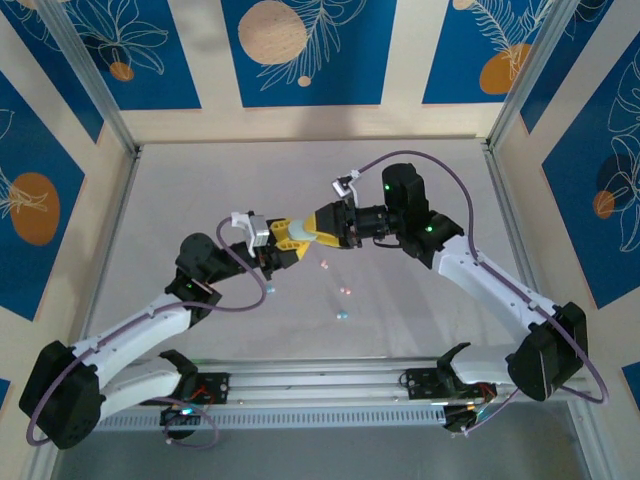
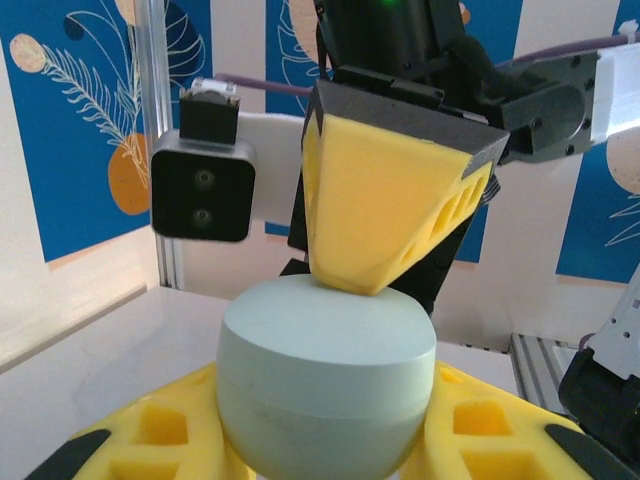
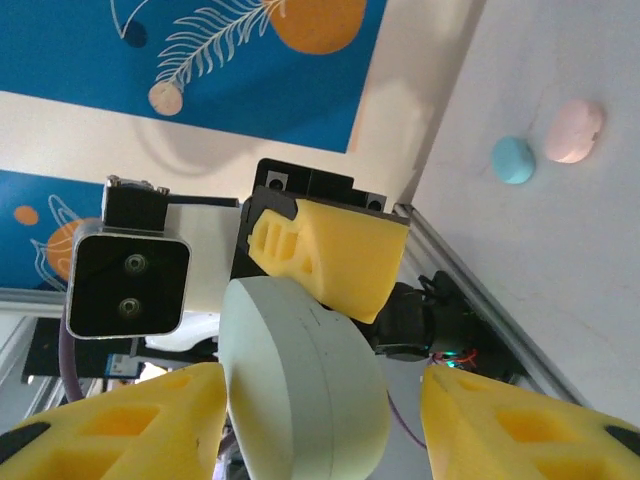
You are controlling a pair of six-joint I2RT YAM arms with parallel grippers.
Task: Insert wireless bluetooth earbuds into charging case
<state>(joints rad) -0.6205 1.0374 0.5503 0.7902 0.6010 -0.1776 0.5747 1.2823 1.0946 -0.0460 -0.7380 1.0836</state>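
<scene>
The left gripper (image 1: 278, 243) is holding up a mint-green, oval, smooth plastic charging case (image 1: 298, 233) above the middle of the pale grey table (image 1: 200, 190). In the left wrist view its two yellow fingers (image 2: 150, 435) are pressing on both sides of the case, so this gripper is clenched on it.

The right gripper (image 1: 322, 228) is meeting it from the other side, and its jaws are standing around the same case. One of its yellow fingers (image 2: 385, 200) is touching the top of the case. In the right wrist view a gap is showing between the case and the other finger (image 3: 520, 430), so this gripper is released and is not clamping.

The tiny glossy earbuds are lying on the table below the raised case, towards the arm bases, apart from both grippers: two pink ones (image 1: 325, 265) (image 1: 345, 290) and two light blue ones (image 1: 342, 315). None of them is sitting in the case.
</scene>
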